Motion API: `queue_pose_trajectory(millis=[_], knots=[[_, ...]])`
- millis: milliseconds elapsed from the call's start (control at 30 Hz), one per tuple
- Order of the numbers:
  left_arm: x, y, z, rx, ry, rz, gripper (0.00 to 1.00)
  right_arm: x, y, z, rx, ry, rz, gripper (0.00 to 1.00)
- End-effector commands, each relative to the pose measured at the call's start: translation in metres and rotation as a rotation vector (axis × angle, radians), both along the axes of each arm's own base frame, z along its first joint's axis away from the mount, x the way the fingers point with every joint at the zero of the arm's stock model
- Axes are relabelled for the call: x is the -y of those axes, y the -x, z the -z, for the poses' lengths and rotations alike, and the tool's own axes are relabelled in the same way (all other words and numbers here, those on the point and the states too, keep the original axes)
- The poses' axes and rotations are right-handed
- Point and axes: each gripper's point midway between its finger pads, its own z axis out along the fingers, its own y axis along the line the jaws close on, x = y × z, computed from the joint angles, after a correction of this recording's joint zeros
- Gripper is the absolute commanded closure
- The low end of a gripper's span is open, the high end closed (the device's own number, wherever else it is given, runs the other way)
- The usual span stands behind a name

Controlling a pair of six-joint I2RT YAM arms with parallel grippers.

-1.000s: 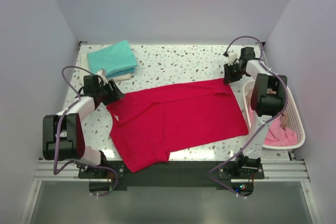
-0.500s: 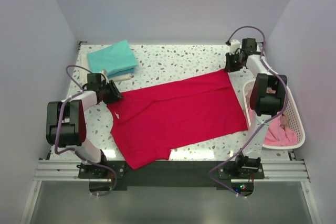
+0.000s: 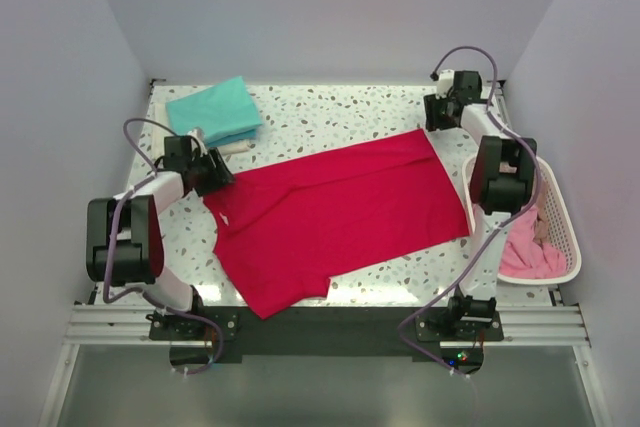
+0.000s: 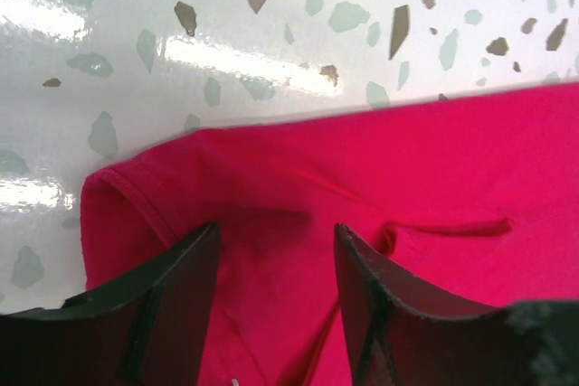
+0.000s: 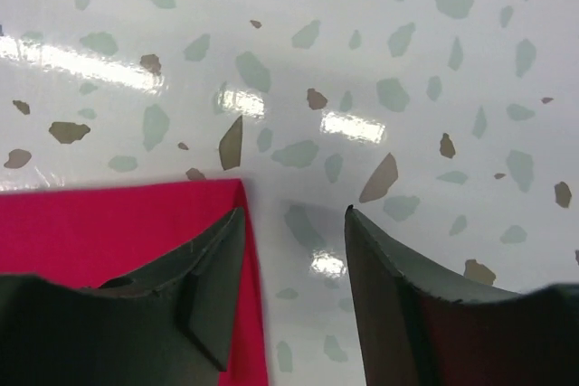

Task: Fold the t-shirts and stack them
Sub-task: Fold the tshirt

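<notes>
Now the left gripper (image 4: 276, 246) hovers, jaws apart and gripping nothing, over the red t-shirt's (image 3: 340, 217) left edge; the right gripper (image 5: 294, 223), likewise released, sits at its far right corner; the shirt lies spread across the speckled table (image 3: 330, 117)

A white worktop (image 3: 330, 117) speckled with grey, green and brown chips takes up the middle of the scene. It is glossy: both wrist views show bright streaks of light on its surface (image 4: 271, 33) (image 5: 362, 42). A white oval mesh laundry basket (image 3: 571, 243) stands at its right edge, long side along that edge. Plain pale grey walls (image 3: 330, 7) enclose the back and both sides. A metal rail (image 3: 545, 324) runs along the near edge.
</notes>
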Motion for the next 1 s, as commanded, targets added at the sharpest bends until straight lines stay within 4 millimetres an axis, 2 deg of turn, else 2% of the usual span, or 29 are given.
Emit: queue_pose_trajectory(millis=[0,33,67,133,200,233,267,300,333,367,400,433,533,667,867,967], knots=[[-0.003,-0.026,-0.066,0.209,-0.048,0.051,0.4,0.007,-0.01,-0.06,0.149,0.052,0.013,0.47],[-0.003,-0.027,-0.09,0.28,-0.079,0.078,0.38,0.002,-0.004,-0.061,0.142,0.063,-0.042,0.43],[-0.005,-0.025,-0.098,0.293,-0.099,0.083,0.36,-0.015,0.003,-0.079,0.167,0.018,-0.13,0.4],[-0.004,-0.023,-0.123,0.353,-0.142,0.126,0.31,-0.038,0.029,-0.076,0.118,-0.014,-0.309,0.38],[0.007,-0.012,-0.123,0.322,-0.134,0.187,0.3,-0.075,0.054,-0.091,0.131,-0.097,-0.485,0.38],[0.013,-0.011,-0.123,0.312,-0.136,0.223,0.3,-0.083,0.072,-0.082,0.093,-0.102,-0.545,0.38],[0.02,-0.008,-0.119,0.289,-0.133,0.251,0.3,-0.091,0.082,-0.08,0.085,-0.111,-0.573,0.39],[0.04,-0.001,-0.115,0.251,-0.129,0.313,0.31,-0.101,0.093,-0.093,0.11,-0.139,-0.615,0.39],[0.046,0.002,-0.102,0.209,-0.146,0.341,0.31,-0.118,0.109,-0.084,0.085,-0.16,-0.664,0.39],[0.063,0.009,-0.094,0.18,-0.146,0.391,0.31,-0.13,0.119,-0.086,0.085,-0.175,-0.694,0.39],[0.068,0.009,-0.09,0.164,-0.149,0.408,0.31,-0.136,0.127,-0.089,0.086,-0.196,-0.715,0.39],[0.07,0.01,-0.077,0.124,-0.155,0.421,0.31,-0.143,0.142,-0.093,0.077,-0.232,-0.745,0.39],[0.071,0.01,-0.056,0.05,-0.196,0.427,0.32,-0.153,0.165,-0.102,0.067,-0.3,-0.766,0.39],[0.063,0.005,-0.036,-0.017,-0.309,0.409,0.32,-0.155,0.184,-0.103,0.057,-0.318,-0.773,0.39],[0.088,0.008,-0.014,-0.066,-0.314,0.479,0.35,-0.153,0.199,-0.104,0.033,-0.321,-0.773,0.39],[0.099,0.012,-0.006,-0.086,-0.281,0.512,0.43,-0.152,0.202,-0.107,0.035,-0.319,-0.771,0.39]])
